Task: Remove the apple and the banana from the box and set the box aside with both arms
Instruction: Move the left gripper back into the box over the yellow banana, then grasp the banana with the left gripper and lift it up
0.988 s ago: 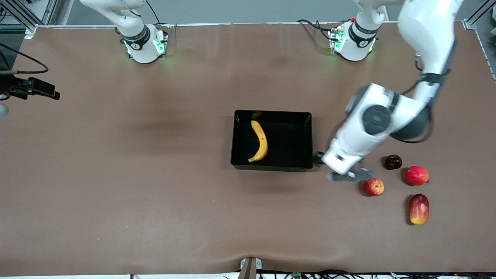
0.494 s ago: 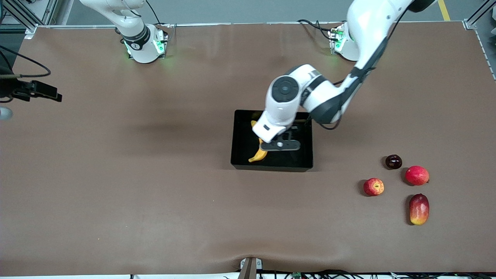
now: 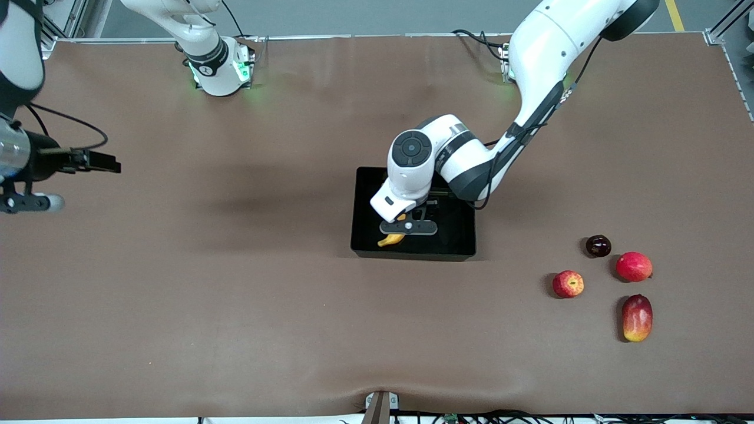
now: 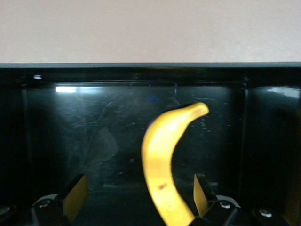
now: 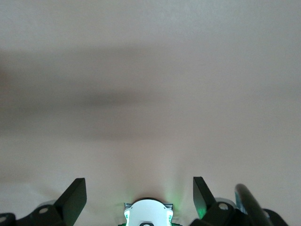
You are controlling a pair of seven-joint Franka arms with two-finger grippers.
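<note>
Both arms are glossy white, rounded shells with black joint bands. The left arm (image 3: 530, 65) carries a dark grey round cap on its wrist joint and thin black cables. The bases glow green. Each gripper is black.

No text, label, brand, number or sign can be read anywhere.

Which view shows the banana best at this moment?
The left wrist view: the banana lies in the black tray, between the open left gripper fingers. The front view shows only its tip, under that gripper. The right wrist view shows none.
</note>
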